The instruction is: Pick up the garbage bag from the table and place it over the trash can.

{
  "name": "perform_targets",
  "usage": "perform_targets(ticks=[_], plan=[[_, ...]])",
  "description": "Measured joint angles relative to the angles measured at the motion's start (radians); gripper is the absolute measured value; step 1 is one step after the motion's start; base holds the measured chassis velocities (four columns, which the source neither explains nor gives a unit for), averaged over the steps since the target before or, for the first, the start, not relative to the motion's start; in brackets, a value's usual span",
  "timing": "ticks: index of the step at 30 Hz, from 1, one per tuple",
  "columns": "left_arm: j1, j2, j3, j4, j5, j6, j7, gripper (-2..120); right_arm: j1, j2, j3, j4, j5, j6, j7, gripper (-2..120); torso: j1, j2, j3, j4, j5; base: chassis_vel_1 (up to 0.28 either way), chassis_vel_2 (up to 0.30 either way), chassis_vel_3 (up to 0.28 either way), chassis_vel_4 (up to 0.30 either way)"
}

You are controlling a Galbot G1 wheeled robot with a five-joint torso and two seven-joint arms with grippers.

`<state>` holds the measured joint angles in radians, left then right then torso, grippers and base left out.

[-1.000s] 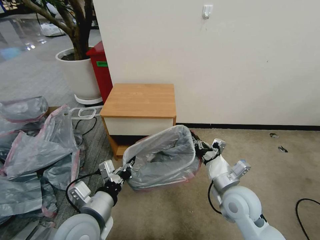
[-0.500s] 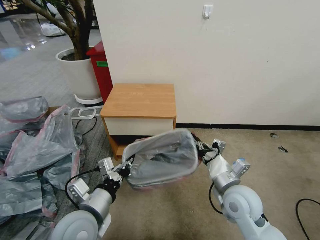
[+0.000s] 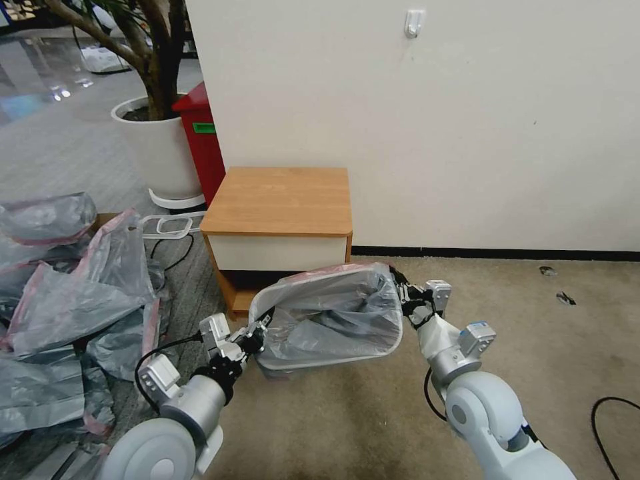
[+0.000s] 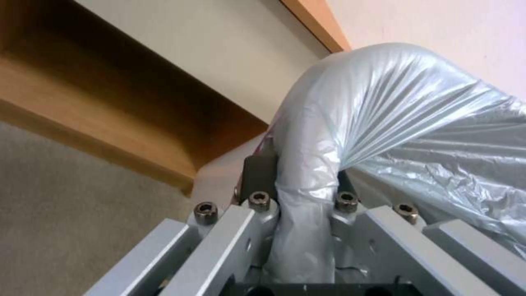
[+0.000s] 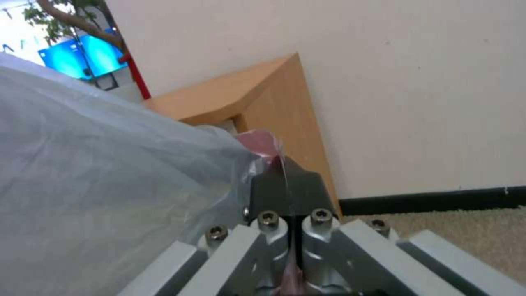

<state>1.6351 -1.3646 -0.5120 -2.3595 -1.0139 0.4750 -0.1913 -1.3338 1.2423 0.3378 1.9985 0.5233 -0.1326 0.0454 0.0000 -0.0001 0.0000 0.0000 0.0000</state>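
Observation:
The garbage bag (image 3: 333,313), grey and translucent with a pink rim, is stretched open between my two grippers, just in front of the table (image 3: 280,200). My left gripper (image 3: 257,333) is shut on the bag's left edge, and the trash can's rim, covered by the bag (image 4: 307,164), runs between the fingers of that gripper (image 4: 298,193). My right gripper (image 3: 403,297) is shut on the right edge, with the bag's pink rim (image 5: 260,142) pinched in the gripper (image 5: 287,176). The trash can sits under the bag and is mostly hidden; a pale corner of it (image 4: 216,181) shows.
A heap of similar grey-pink bags (image 3: 67,300) lies on the floor to the left. A white plant pot (image 3: 157,147) and a red box (image 3: 200,140) stand behind the table. A black cable (image 3: 613,413) lies at the right on open carpet (image 3: 533,320).
The bag has been drawn wider and flatter between the grippers. Its right side and my right gripper have shifted slightly right, and the pink hem low at the front no longer hangs there.

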Motion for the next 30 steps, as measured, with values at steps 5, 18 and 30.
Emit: perform_targets(ticks=[5,18,30], plan=[[0.001,-0.005,0.008,-0.003,-0.001,0.000,0.002,6,0.014,-0.002,0.004,-0.030,-0.012,-0.001,0.015,0,0.000,0.000,0.000,0.0000,0.0000,0.000,0.000,0.000,0.000],[-0.005,-0.006,0.001,-0.003,0.007,-0.004,0.000,6,-0.017,0.000,0.004,0.014,-0.042,-0.009,0.011,12,0.000,0.000,0.000,0.0000,0.0000,0.000,0.000,0.000,0.000],[-0.031,-0.006,-0.021,0.014,0.037,-0.003,-0.051,5,-0.102,-0.002,0.017,0.167,0.018,-0.062,0.007,53,0.000,0.000,0.000,0.0000,-0.0001,0.000,0.000,0.000,0.000]])
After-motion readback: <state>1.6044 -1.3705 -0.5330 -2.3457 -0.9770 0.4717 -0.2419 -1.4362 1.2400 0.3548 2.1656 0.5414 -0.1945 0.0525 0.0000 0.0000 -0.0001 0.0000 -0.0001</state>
